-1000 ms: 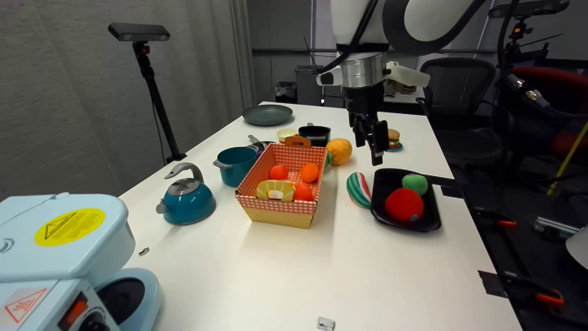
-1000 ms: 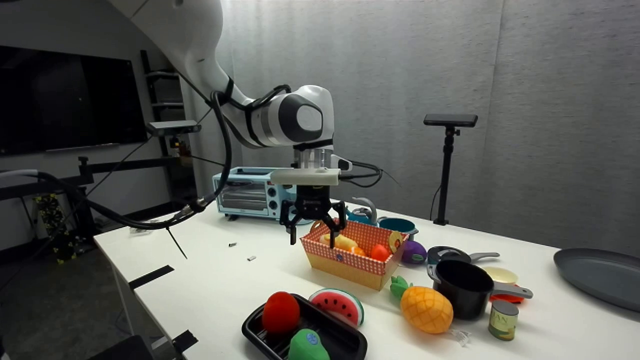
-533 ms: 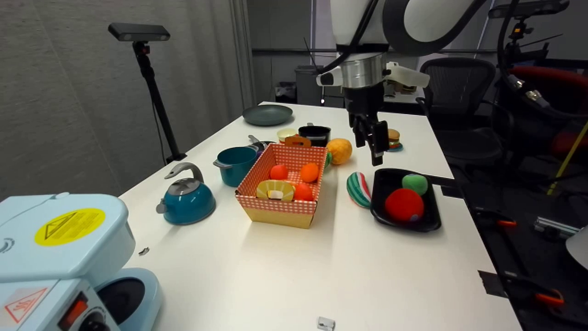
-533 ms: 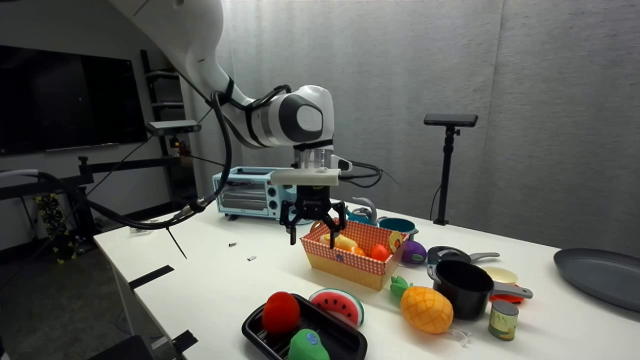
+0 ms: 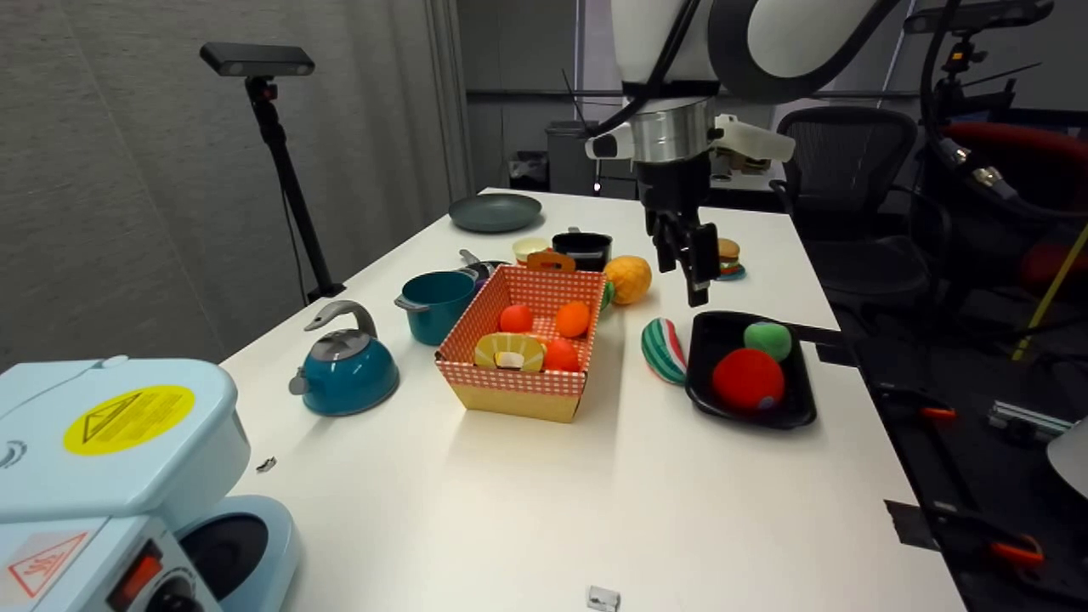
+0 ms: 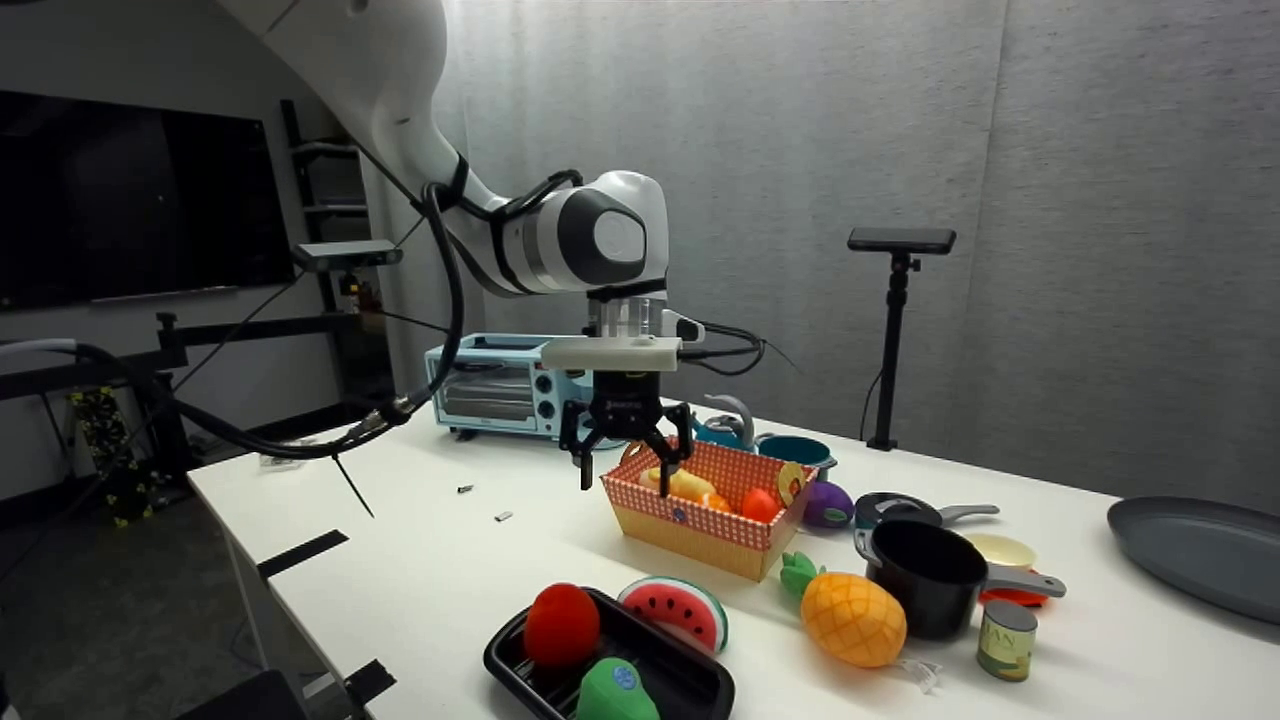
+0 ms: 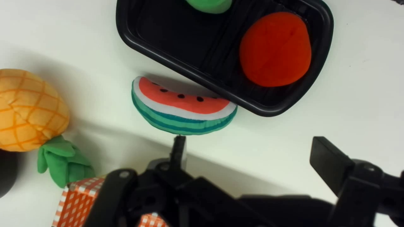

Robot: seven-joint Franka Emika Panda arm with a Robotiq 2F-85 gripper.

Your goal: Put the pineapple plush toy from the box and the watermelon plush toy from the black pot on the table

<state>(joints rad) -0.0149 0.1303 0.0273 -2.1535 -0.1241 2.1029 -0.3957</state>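
Note:
The orange-yellow pineapple plush toy [image 5: 629, 280] lies on the white table [image 5: 722, 493], beside the red-and-white checked box [image 5: 518, 399]; it also shows in an exterior view [image 6: 854, 620] and the wrist view [image 7: 28, 110]. The watermelon plush toy [image 6: 675, 610] lies on the table right against the long side of the black pot [image 6: 665, 665]; it also shows in the wrist view [image 7: 184, 107]. The pot holds a red toy [image 7: 276, 50] and a green toy [image 6: 617, 690]. My gripper [image 6: 625, 480] is open and empty, above the table between box and pot; its spread fingers show in the wrist view [image 7: 249, 140].
The box holds several orange, red and yellow toys. A teal kettle [image 5: 350, 374] and teal saucepan [image 5: 438, 306] stand beside it. A black saucepan [image 6: 925, 575] and a can [image 6: 1006, 642] stand near the pineapple. A light-blue oven [image 6: 490, 395] stands at one table end.

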